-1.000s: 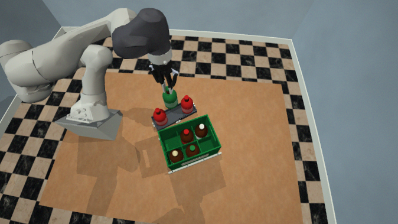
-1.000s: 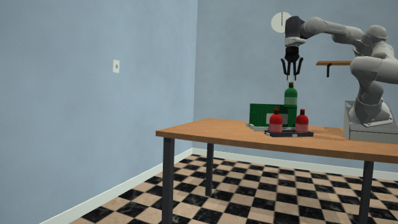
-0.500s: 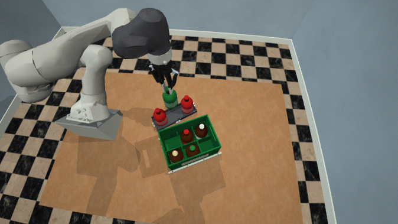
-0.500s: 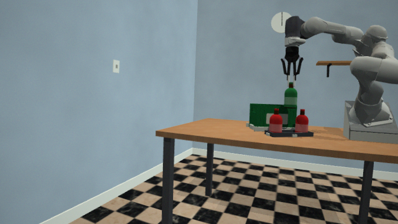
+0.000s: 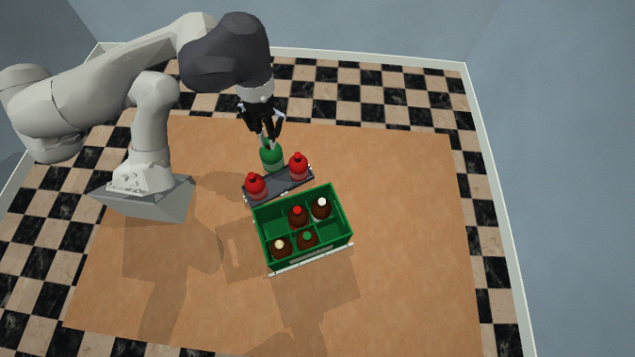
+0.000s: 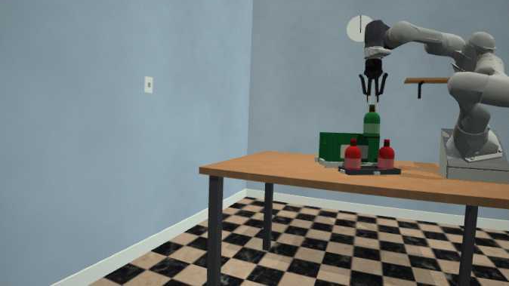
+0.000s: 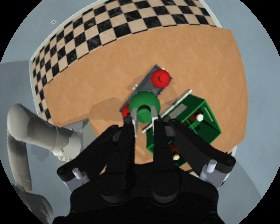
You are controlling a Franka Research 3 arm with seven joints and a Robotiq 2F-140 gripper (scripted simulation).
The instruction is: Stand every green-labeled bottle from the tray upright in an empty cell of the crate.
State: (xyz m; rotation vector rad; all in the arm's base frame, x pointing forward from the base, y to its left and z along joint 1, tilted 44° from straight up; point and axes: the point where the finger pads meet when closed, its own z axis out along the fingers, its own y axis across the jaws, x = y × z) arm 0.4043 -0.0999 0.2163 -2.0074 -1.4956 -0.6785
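Over tray: gripper [image 5: 267,140] clamped on green bottle [image 5: 272,157] by its cap.
Top: bottle hangs upright above tray [image 5: 283,182], btwn two red bottles; crate [image 5: 341,216] just beside, 4 bottles in, 2 cells free. Ext: green bottle [image 6: 371,123] lifted above the reds. Wrist: fingers pinch the cap.

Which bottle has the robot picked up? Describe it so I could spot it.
On the wooden table, find the dark tray beside the green crate. Above it, the gripper grips the green bottle by its cap; the tray's two neighbours are red and stand lower.
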